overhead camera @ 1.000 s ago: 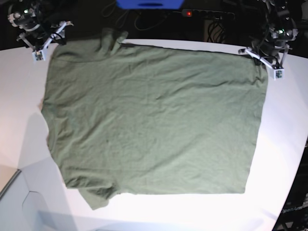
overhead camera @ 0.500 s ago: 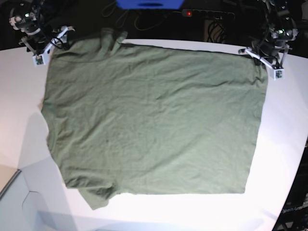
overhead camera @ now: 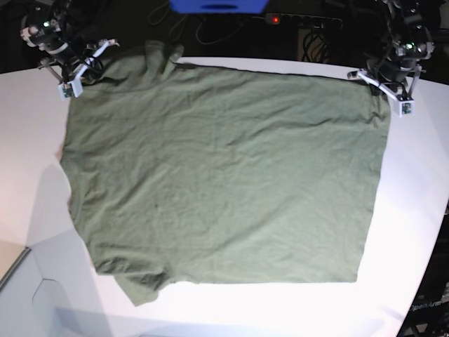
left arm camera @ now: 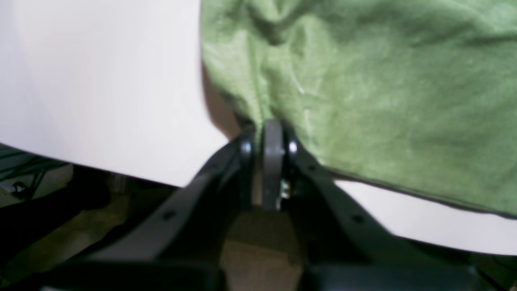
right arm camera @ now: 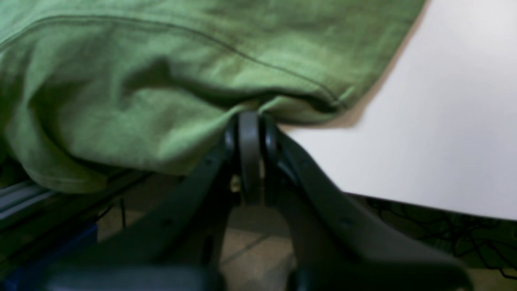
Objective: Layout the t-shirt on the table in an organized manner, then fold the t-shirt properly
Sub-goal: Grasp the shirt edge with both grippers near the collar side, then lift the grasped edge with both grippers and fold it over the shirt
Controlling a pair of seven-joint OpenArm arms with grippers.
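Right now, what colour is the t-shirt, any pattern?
Plain olive green, no pattern visible; t-shirt shows whole in the base view, lying on the white table.

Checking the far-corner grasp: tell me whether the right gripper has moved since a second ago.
Yes. The right gripper has shifted toward the blue box, onto the t-shirt corner.

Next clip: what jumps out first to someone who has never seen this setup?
A big, wrinkled olive-green cotton t-shirt lies spread flat over most of the smooth white table. At its two far corners, the left gripper and the right gripper are each pinched shut on the cloth's edge, near the dark far rim of the table.
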